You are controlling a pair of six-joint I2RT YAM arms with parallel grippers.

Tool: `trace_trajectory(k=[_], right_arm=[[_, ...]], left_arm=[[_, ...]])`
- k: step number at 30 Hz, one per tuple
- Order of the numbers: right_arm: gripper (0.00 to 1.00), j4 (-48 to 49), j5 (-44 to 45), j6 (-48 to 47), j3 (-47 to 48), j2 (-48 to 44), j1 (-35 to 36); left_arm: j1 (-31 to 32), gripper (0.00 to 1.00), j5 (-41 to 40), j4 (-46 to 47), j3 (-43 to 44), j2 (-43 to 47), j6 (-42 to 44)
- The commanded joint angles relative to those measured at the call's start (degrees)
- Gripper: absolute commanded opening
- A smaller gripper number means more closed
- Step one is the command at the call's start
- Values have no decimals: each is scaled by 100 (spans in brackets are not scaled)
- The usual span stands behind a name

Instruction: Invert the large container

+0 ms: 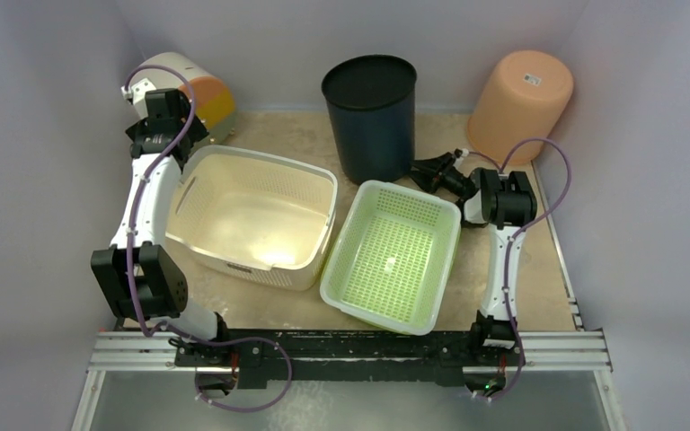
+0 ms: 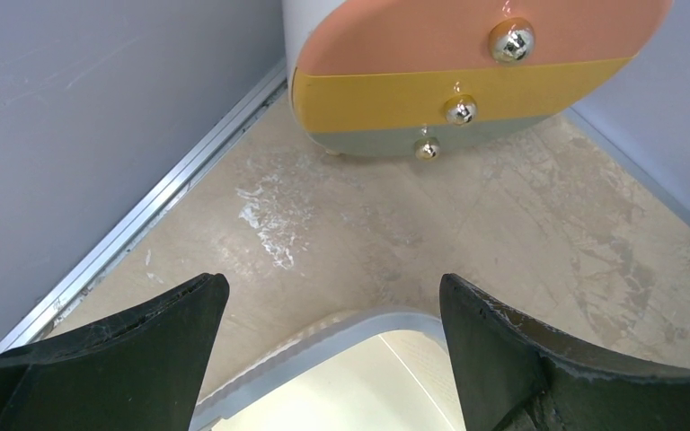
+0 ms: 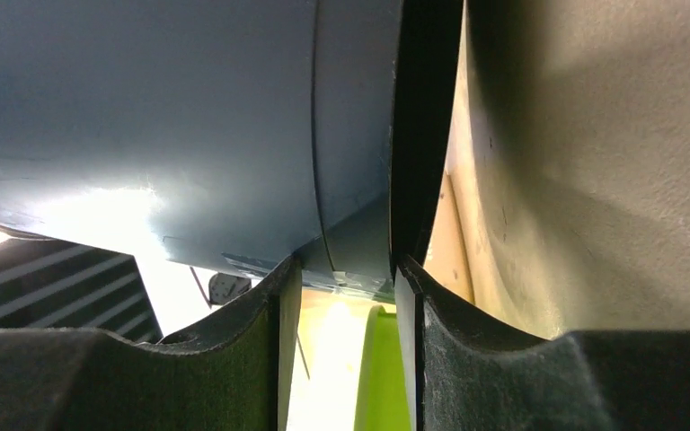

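The left end effector (image 2: 331, 287), spread wide and empty, hovers over the far-left corner of the large container (image 1: 250, 215), upright on the desk (image 1: 544, 269) with its long axis left-right, nearer this arm than the right.

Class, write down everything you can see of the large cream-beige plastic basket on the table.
The large cream-beige rectangular plastic basket has rounded corners, a thickened rim and a slot handle in its left end wall. It stands upright, mouth up, empty, on the left half of the table. Its right near corner sits by the lime-green rectangular plastic tub; contact is unclear. The open left tool hovers over its far-left rim.
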State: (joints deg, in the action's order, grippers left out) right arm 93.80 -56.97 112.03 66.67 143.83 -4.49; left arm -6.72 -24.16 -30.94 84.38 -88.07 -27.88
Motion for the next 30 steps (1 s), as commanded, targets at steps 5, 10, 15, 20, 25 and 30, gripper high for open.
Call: trace_trajectory(k=[5,10,15,20,25,30], right_arm=[[45,2368,-179,16,-118,-179,1],[96,2044,-407,-265,-158,-694,1],[100,-52,-750,-1824,-308,-1605,1],[100,-4405,-428,-5026,297,-2472,1],[100,-9658,1041,-8432,1832,-2748,6],[100,-10259,1671,-8775,1816,-2819,-88]], left_arm=[[-8,90,78,194,357,-185,32],[-6,90,134,210,414,-260,73],[-5,90,208,262,457,-328,48],[-5,90,278,291,468,-399,13],[-4,90,302,324,454,-412,6],[-4,90,330,347,405,-379,-11]])
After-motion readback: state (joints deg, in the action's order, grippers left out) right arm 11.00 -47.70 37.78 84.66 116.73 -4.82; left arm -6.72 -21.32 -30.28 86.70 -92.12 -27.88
